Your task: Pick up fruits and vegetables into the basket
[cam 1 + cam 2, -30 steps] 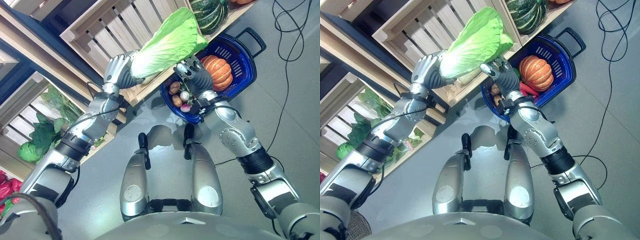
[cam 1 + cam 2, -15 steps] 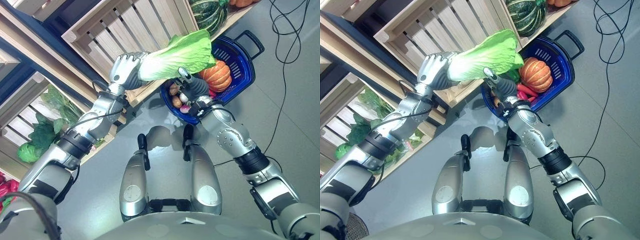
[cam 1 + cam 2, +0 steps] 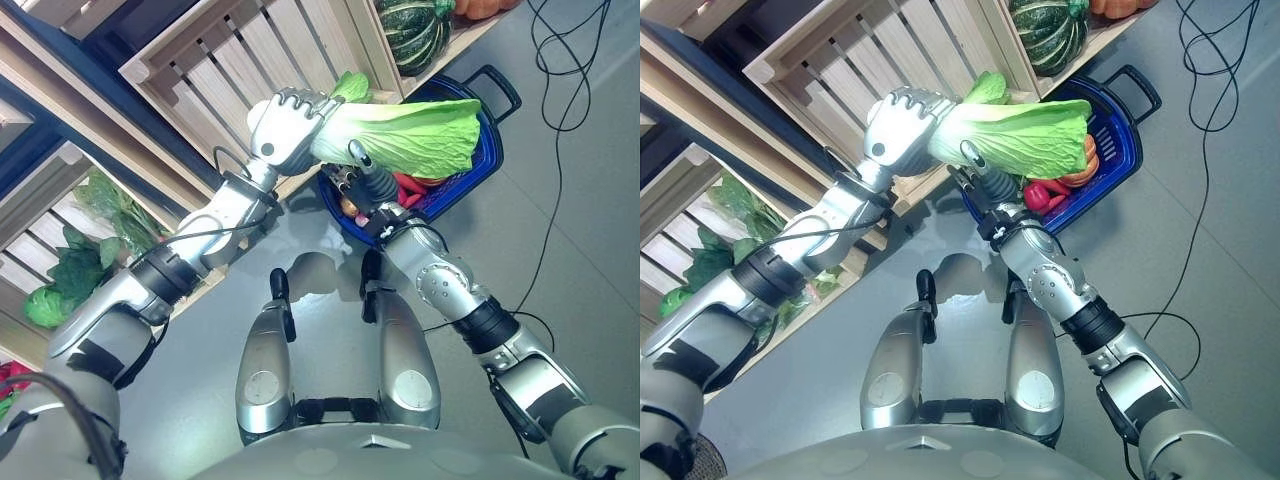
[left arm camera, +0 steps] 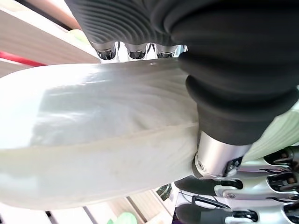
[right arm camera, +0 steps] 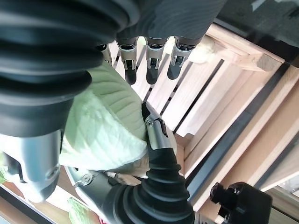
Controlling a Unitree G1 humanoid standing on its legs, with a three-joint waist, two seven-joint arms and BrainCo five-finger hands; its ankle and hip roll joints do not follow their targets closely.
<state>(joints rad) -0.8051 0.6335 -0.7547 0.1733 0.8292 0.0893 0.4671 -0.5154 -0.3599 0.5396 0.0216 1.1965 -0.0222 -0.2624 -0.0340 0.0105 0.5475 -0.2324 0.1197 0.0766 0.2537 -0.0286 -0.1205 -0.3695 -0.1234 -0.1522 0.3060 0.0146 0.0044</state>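
Observation:
My left hand is shut on the white stalk of a large napa cabbage. The cabbage lies almost level, and its green leaves reach out over the blue basket on the floor. In the left wrist view the pale stalk sits between the fingers and the thumb. My right hand is open just under the cabbage, its fingers straight beside the leaf. Red peppers and small potatoes lie in the basket; an orange pumpkin is mostly hidden behind the leaves.
Slatted wooden crates stand behind the hands. A striped green squash rests on the shelf above the basket. Leafy greens and a round green cabbage fill the lower crate at the left.
My left hand has swung the cabbage down and to the right, from upright over the crate to lying over the basket. The right hand stays close beneath it.

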